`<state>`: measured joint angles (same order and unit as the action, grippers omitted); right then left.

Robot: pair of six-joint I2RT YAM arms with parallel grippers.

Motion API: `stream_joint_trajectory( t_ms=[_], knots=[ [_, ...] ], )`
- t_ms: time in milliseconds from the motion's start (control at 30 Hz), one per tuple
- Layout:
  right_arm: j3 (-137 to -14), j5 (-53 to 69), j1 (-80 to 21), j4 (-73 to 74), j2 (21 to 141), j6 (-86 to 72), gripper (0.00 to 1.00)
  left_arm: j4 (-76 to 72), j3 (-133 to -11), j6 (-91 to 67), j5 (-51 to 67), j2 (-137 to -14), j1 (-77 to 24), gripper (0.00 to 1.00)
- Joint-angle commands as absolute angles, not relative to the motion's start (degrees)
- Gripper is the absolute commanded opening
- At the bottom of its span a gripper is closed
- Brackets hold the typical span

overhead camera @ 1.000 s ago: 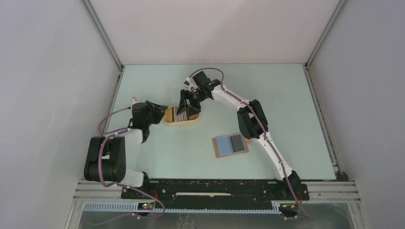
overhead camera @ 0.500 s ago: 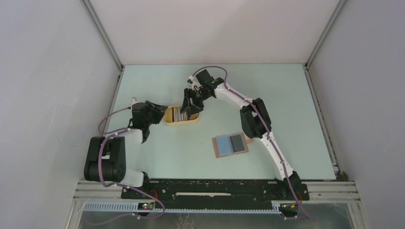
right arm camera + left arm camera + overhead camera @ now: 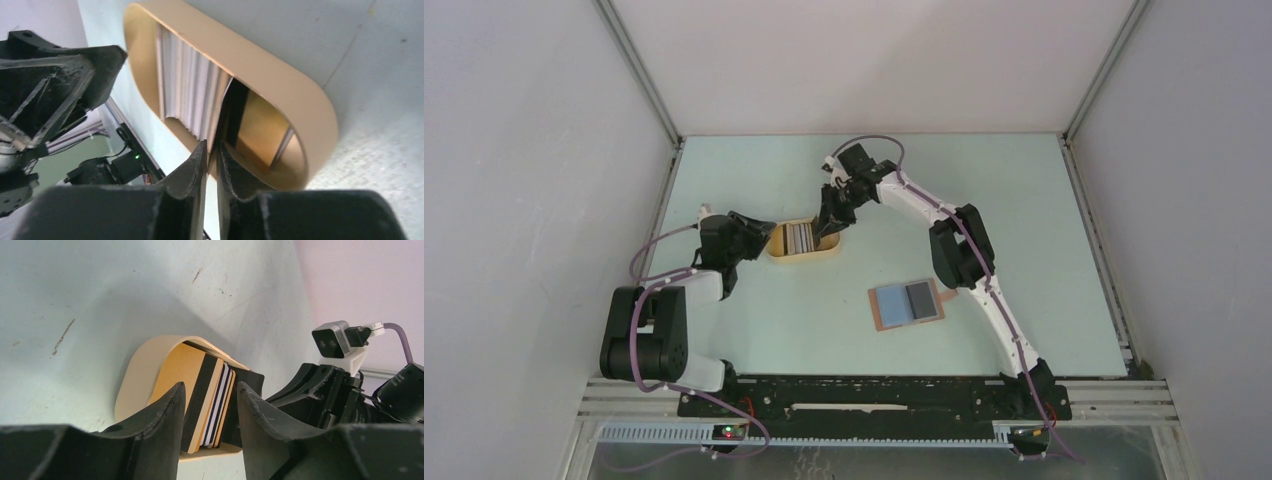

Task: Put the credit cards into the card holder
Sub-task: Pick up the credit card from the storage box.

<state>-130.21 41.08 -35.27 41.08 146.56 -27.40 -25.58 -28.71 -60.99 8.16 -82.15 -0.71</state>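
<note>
Several credit cards [image 3: 799, 238] stand on edge in a yellow oval tray [image 3: 809, 256]. My right gripper [image 3: 829, 222] reaches down into the tray's right end. In the right wrist view its jaws [image 3: 211, 147] are shut on the thin edge of the card at the end of the stack [image 3: 219, 117]. My left gripper [image 3: 759, 238] sits at the tray's left end with its fingers apart [image 3: 207, 390]. The orange, black and white cards [image 3: 210, 400] show between them; I cannot tell whether the fingers touch the tray. The card holder [image 3: 906, 305] lies open and flat, blue-grey inside up, to the right of the tray.
The tray's rim [image 3: 280, 85] curves close round the right fingertips. The tray wall [image 3: 132, 385] lies just left of my left finger [image 3: 167, 425]. White walls enclose the pale green table [image 3: 1024, 220] on three sides.
My right gripper has shifted a little toward the tray's right end and closed from wide open to a narrow pinch on a card. The left arm has not moved.
</note>
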Motion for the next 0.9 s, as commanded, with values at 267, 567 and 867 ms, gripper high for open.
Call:
stream_joint_trajectory(
  t_ms=[267,567,867],
  knots=[
    [-130.81,31.96,-35.24,42.98,141.65,-20.98,0.01,-28.63,-30.8,-60.2,10.25,-82.51,-0.18,0.47],
    [-130.73,29.54,-35.24,44.61,136.15,-15.29,0.0,-43.92,-25.17,-58.62,15.93,-79.77,2.04,0.51],
    [-120.17,35.83,-35.12,43.37,125.3,-6.07,0.0,-70.61,-19.69,-59.44,29.3,-79.51,1.96,0.6]
  ],
)
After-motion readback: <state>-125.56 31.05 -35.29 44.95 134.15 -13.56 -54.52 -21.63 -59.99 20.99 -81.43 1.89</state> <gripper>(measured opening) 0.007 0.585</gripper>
